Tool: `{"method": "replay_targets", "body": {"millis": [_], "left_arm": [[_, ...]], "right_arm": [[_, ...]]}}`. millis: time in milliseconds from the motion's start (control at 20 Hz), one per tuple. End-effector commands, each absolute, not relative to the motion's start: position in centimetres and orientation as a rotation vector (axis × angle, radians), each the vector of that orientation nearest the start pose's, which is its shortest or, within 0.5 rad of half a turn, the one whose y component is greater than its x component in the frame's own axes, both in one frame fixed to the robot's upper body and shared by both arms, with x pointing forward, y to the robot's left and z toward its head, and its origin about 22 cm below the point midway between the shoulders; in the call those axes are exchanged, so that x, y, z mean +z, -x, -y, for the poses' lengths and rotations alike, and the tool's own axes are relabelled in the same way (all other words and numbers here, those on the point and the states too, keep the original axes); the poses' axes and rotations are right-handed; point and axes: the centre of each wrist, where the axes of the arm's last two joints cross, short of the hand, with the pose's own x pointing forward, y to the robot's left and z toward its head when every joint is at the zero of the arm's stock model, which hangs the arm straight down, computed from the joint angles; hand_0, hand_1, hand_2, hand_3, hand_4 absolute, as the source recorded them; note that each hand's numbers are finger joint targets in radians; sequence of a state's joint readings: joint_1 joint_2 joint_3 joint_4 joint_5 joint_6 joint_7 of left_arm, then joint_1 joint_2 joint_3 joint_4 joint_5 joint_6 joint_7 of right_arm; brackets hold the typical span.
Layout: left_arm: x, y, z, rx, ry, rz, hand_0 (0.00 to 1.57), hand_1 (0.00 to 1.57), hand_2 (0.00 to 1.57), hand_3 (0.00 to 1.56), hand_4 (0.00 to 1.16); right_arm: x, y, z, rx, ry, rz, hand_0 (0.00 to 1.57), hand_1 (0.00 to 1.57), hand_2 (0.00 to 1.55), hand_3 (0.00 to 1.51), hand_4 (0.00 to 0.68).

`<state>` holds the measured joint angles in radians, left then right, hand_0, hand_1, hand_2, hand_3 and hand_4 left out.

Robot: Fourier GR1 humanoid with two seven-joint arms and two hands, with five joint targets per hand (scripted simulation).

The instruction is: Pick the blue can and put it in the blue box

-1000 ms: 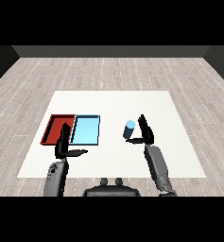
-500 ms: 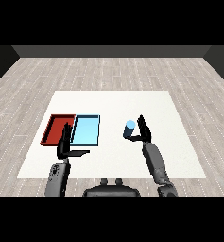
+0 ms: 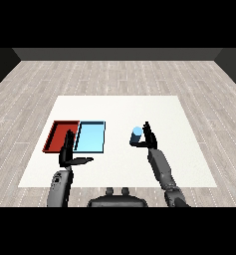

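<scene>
Since the earlier frame the right hand had moved up beside the can; the blue tray, at 9 o'clock, lay unfilled. The left hand was open.

Pretty bare room. Wood-plank floor, pale grey-beige, boards running lengthwise and stretching off to far end. Dark wall along back, nearly black, no windows or doors showing. White square worktop sitting mid-floor, flat, matte. Even soft light all over, barely any shadows.
</scene>
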<state>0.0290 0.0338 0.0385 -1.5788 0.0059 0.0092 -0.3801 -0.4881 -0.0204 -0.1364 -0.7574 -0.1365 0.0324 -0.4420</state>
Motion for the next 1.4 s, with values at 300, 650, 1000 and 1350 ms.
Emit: {"method": "replay_targets", "body": {"millis": [300,650,1000,1350], "left_arm": [[-0.1,-24.2,-26.7,0.016,-0.112,1.957,0.0,0.0,0.0,0.0,0.0],[0.9,-23.0,-25.0,-0.005,-0.117,1.936,0.0,0.0,0.0,0.0,0.0],[-1.0,-22.3,-24.2,0.012,-0.082,1.935,0.0,0.0,0.0,0.0,0.0],[0.2,-23.0,-25.2,0.045,-0.092,1.963,0.0,0.0,0.0,0.0,0.0]], "right_arm": [[-7.8,-34.8,19.9,-0.109,-0.166,1.595,0.0,0.0,0.0,0.0,0.0],[-6.6,-35.7,19.0,-0.118,-0.188,1.6,0.0,0.0,0.0,0.0,0.0],[-6.0,-36.9,18.1,-0.116,-0.179,1.587,0.0,0.0,0.0,0.0,0.0],[-6.3,-35.6,18.7,-0.144,-0.152,1.578,0.0,0.0,0.0,0.0,0.0]]}}
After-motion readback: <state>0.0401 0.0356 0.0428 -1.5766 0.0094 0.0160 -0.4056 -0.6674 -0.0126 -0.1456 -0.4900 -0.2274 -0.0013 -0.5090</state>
